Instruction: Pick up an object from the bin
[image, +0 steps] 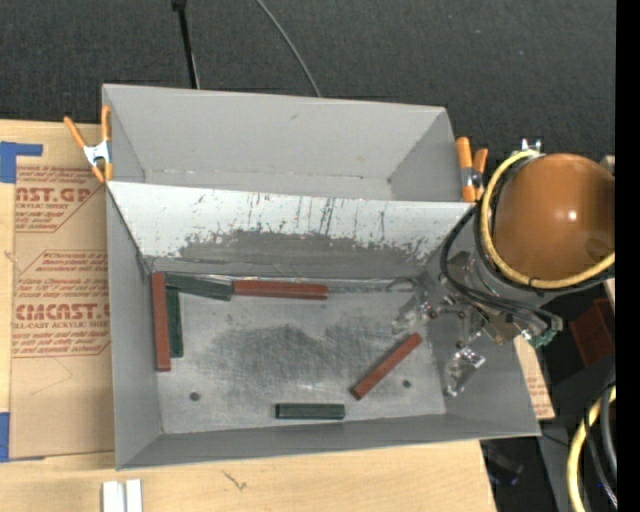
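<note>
The pick had not been made: nothing could be seen lifted clear, and every piece in the bin (275, 150) lay flat on its floor. The tool (440, 340) hung low at the right side of the bin, close to the right wall, with the upper end of a slanted red-brown bar (385, 366) just beside it on the left. That bar was the nearest thing to it and, in my judgement, the likeliest one to be taken, though whether the tool touched it could not be made out. Whether the tool was released or clenched could not be told either, since its metal parts merged with the grey floor and wall behind them. The arm came in from the right over the rim, its orange wrist cover (550, 215) above the bin's right wall and black cables looping below it. The other pieces lay well apart from the tool: a dark green bar (310, 410) near the front wall, a long red bar (280, 290) along the back, and at the left a red-brown bar (160, 322) beside two dark green bars (176, 325) forming a corner. Closing on a piece, raising it and clearing the rim all remained to be done.
</note>
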